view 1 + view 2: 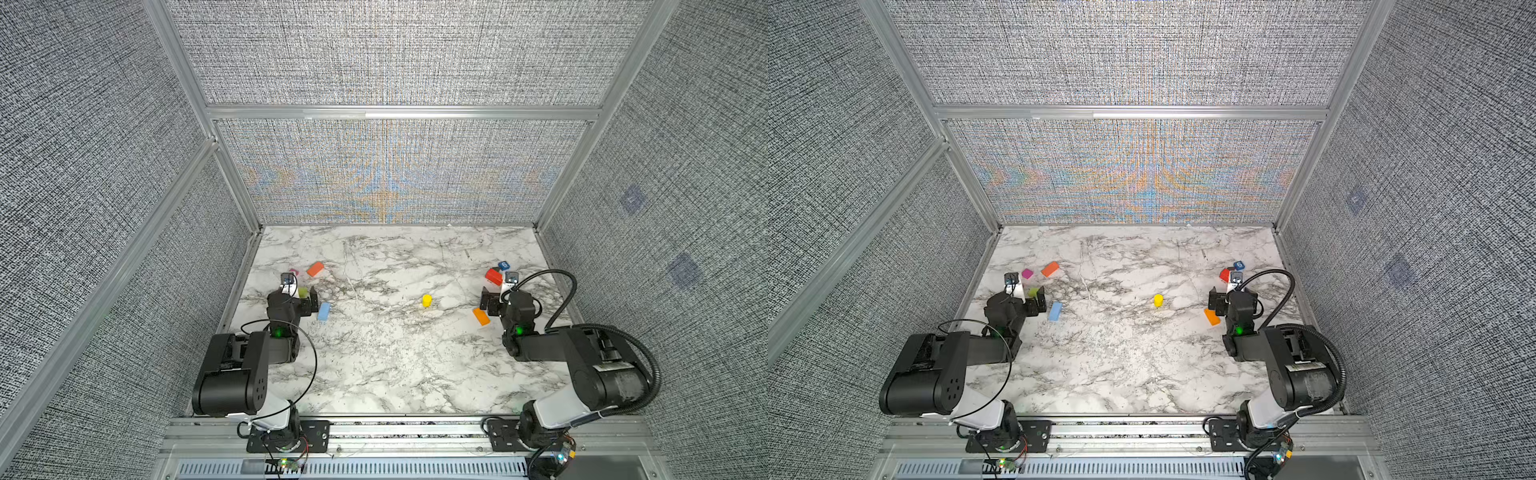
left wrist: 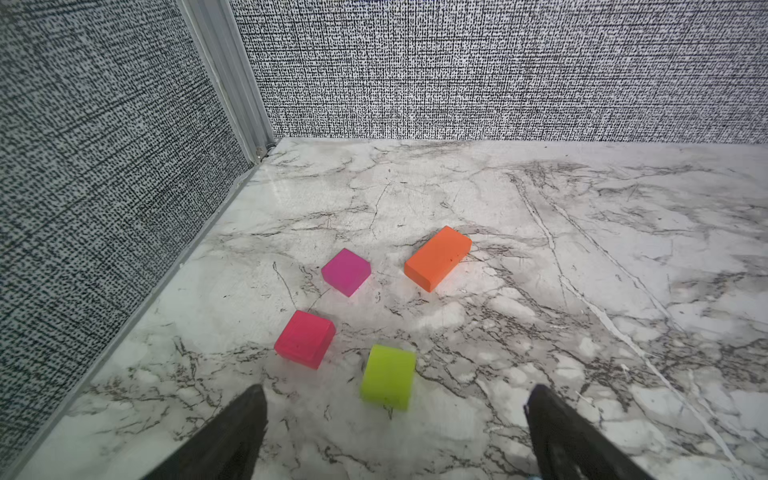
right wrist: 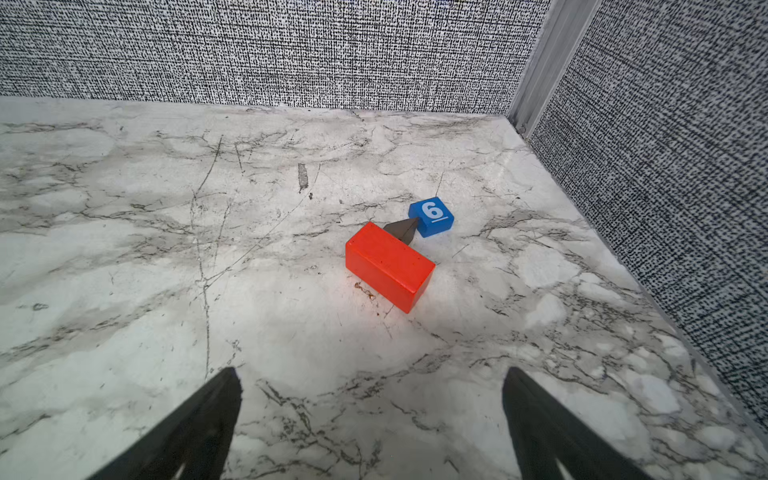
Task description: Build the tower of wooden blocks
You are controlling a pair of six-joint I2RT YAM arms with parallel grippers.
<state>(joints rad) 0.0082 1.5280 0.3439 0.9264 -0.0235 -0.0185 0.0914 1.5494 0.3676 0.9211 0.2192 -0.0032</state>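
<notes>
No tower stands; the blocks lie singly on the marble table (image 1: 395, 353). My left gripper (image 2: 397, 390) is open, low over a yellow-green block (image 2: 388, 376) that lies just ahead between its fingers. Beyond it lie a pink-red block (image 2: 304, 338), a magenta block (image 2: 345, 271) and an orange slab (image 2: 437, 257). A light blue block (image 1: 323, 311) lies to the right of that gripper. My right gripper (image 3: 372, 374) is open and empty, short of a red-orange block (image 3: 388, 266), a dark brown block (image 3: 402, 230) and a blue cube marked 6 (image 3: 432, 216).
A yellow block (image 1: 427, 300) stands alone right of the table's middle. An orange block (image 1: 481, 316) lies just left of the right arm (image 1: 540, 345). Textured walls with metal rails close in the left, back and right sides, near both clusters.
</notes>
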